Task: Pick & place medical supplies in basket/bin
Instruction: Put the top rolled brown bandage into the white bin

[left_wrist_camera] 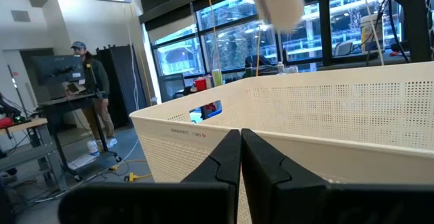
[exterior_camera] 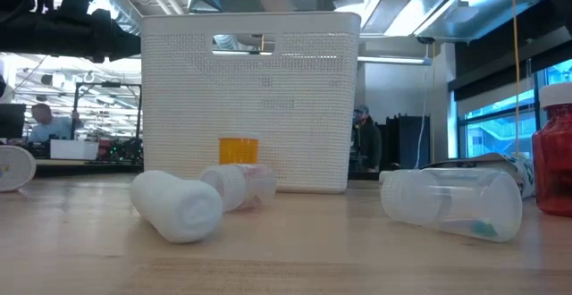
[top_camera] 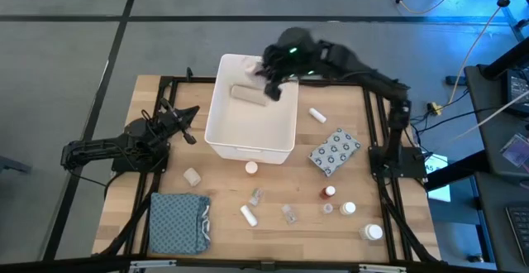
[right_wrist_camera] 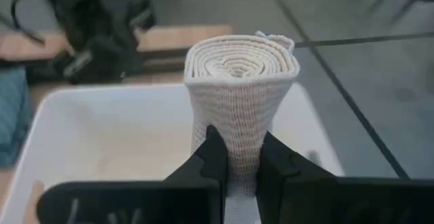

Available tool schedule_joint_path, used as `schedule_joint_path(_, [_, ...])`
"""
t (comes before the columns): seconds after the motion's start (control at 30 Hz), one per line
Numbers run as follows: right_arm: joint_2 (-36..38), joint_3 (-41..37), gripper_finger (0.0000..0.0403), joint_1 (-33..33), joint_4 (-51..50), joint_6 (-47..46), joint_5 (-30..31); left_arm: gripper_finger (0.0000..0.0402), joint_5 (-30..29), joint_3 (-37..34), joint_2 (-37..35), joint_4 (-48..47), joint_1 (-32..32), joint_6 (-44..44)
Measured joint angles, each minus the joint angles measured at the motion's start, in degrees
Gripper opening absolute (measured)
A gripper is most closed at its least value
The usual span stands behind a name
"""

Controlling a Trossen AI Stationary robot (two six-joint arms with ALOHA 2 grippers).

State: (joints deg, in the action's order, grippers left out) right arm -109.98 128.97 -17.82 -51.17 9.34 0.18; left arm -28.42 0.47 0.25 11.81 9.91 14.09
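Two grippers: right gripper (right_wrist_camera: 237, 166) over the far end of the white bin (top_camera: 216, 132); left gripper (left_wrist_camera: 241, 157) raised beside the bin's left wall.
Hidden: the high view shows the right gripper's fingers only as a dark blur over the bin rim; the low view cuts the arm off at its top edge.
Right gripper state: fingers pinch a beige bandage roll (right_wrist_camera: 241, 95), seen end-on in the right wrist view, its spiral layers plain.
Left gripper state: fingers pressed together, nothing between them.
Bin contents: one beige roll (top_camera: 246, 93) shows inside near the far end; the floor under the arm is covered.
Open room: a white roll and the grey dotted packet lie between the bin and the table's right edge; the near strip is crowded.
Loose supplies: grey dotted packet (top_camera: 334, 150) right of the bin; white-capped red bottle (top_camera: 329, 192), white bottle (top_camera: 248, 215) and clear vial (top_camera: 289, 214) scattered near the front.
Other: folded blue-grey cloth (top_camera: 178, 222) at the near left corner.
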Motion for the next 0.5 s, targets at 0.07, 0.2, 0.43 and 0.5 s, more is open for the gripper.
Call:
schedule_joint_path(0.07, [-3.3, 0.0, 0.0042, 0.4, -0.1, 1.6, 0.0, 0.0008, 0.0, 0.0, 0.0, 0.0, 0.0, 0.0])
schedule_joint_path(0.2, [-10.5, -0.1, 0.0042, 0.5, -2.2, 3.7, 0.0, 0.0006, 0.0, 0.0, 0.0, 0.0, 0.0, 0.0])
schedule_joint_path(0.43, [-20.8, -0.1, 0.0042, -0.1, -5.4, 5.2, -1.8, 0.0008, 0.0, 0.0, 0.0, 0.0, 0.0, 0.0])
schedule_joint_path(0.5, [-22.7, -0.1, 0.0042, -0.3, -5.8, 6.1, -1.8, 0.0008, 0.0, 0.0, 0.0, 0.0, 0.0, 0.0])
